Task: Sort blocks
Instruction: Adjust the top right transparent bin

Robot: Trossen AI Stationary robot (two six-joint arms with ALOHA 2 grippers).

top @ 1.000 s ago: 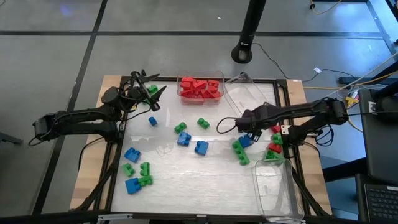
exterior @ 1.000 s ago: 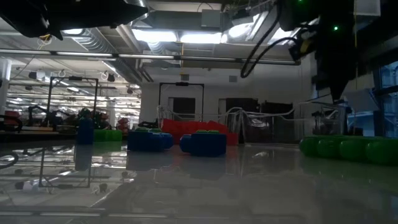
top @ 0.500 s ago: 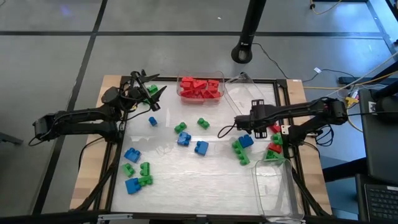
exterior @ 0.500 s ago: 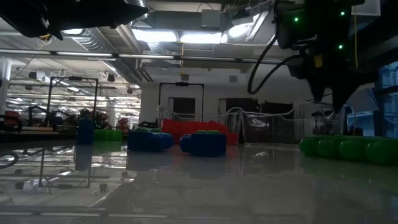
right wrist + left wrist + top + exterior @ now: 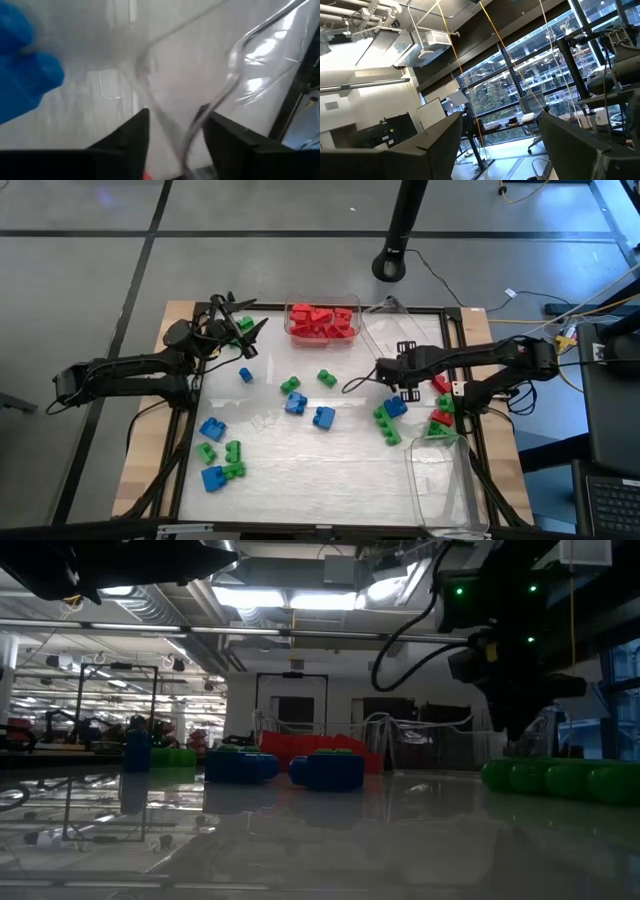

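Observation:
Red blocks [image 5: 322,321] fill a clear bin at the far edge. Blue blocks [image 5: 295,403] and green blocks [image 5: 290,385] lie loose across the table, and a few red blocks [image 5: 440,417] sit by the right edge. My right gripper [image 5: 400,370] is open over the near-left corner of an empty clear bin [image 5: 400,335]. In the right wrist view the bin's wall [image 5: 150,115] runs between the fingers of the right gripper [image 5: 175,117], with a blue block [image 5: 25,75] to one side. My left gripper [image 5: 238,323] waits open at the far-left corner, and the left wrist view shows the left gripper [image 5: 500,130] aimed up into the room. My right gripper has one finger [image 5: 135,135] on each side of the clear bin's wall [image 5: 150,115], coming from above. I cannot tell whether either finger touches the wall.
A second empty clear bin [image 5: 440,480] lies at the near-right corner. A raised black frame [image 5: 300,308] edges the table. A green row [image 5: 385,425] and a blue block [image 5: 395,407] lie just near-side of my right gripper. The table's middle near part holds fewer blocks.
My right gripper has turned at the wrist and moved a little toward the far edge, from above the blue and green blocks to the clear bin's corner. The blocks and the left arm have stayed put.

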